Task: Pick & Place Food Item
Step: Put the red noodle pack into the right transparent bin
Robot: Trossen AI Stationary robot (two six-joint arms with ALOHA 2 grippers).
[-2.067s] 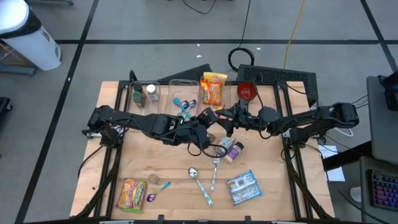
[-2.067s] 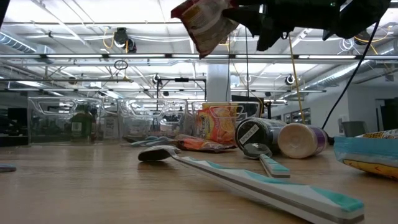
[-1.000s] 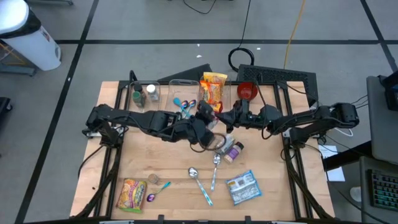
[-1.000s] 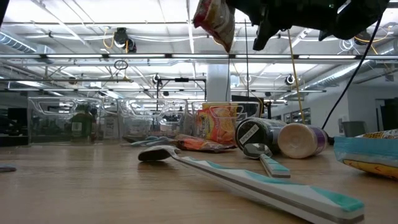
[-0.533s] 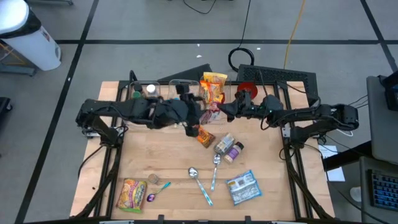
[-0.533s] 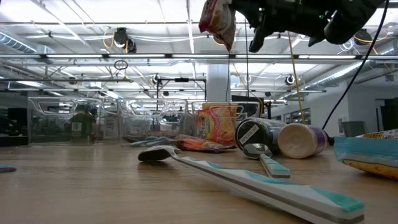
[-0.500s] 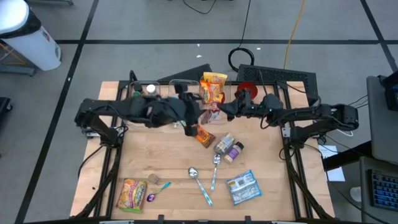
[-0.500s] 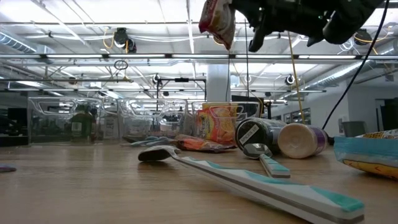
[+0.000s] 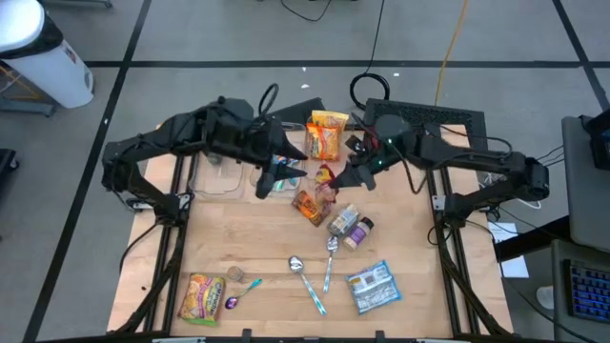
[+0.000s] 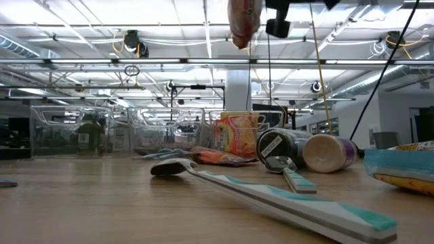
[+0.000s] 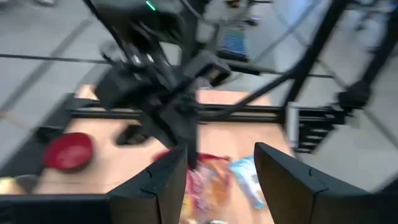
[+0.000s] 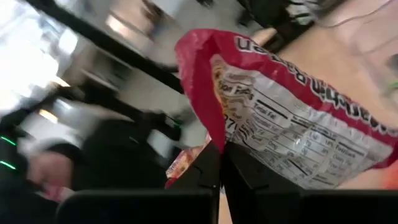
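Note:
A red snack bag [image 9: 324, 178] with a white nutrition panel [image 12: 280, 130] hangs in the air over the table's middle, and my right gripper [image 9: 337, 175] is shut on it. The low view shows the bag [image 10: 244, 20] high above the table, edge-on. My left gripper [image 9: 271, 175] stands open and raised, left of the bag. In its wrist view the left gripper [image 11: 221, 180] has nothing between its fingers and faces the right arm and the bag. An orange packet [image 9: 310, 205] lies flat on the table below. My right gripper pinches the bag between its two fingers at one edge [image 12: 225, 142], beside the nutrition panel. The fingers come roughly level from the table's right. The bag is lifted well clear of the table and hangs beside the fingers.
Clear bins [image 9: 221, 145] stand along the far edge, one holding an orange-yellow chip bag [image 9: 327, 133]. Two jars [image 9: 351, 225], spoons [image 9: 310, 281], a blue-white pouch [image 9: 372, 287] and a yellow bag [image 9: 203, 297] lie on the near half. A red bowl [image 11: 67, 152] sits at the far right.
My left gripper has drawn back from the bag toward the table's left and far edge, and has risen. My right gripper has risen with the bag and rolled, so the bag now hangs edge-on in the low view, higher than before.

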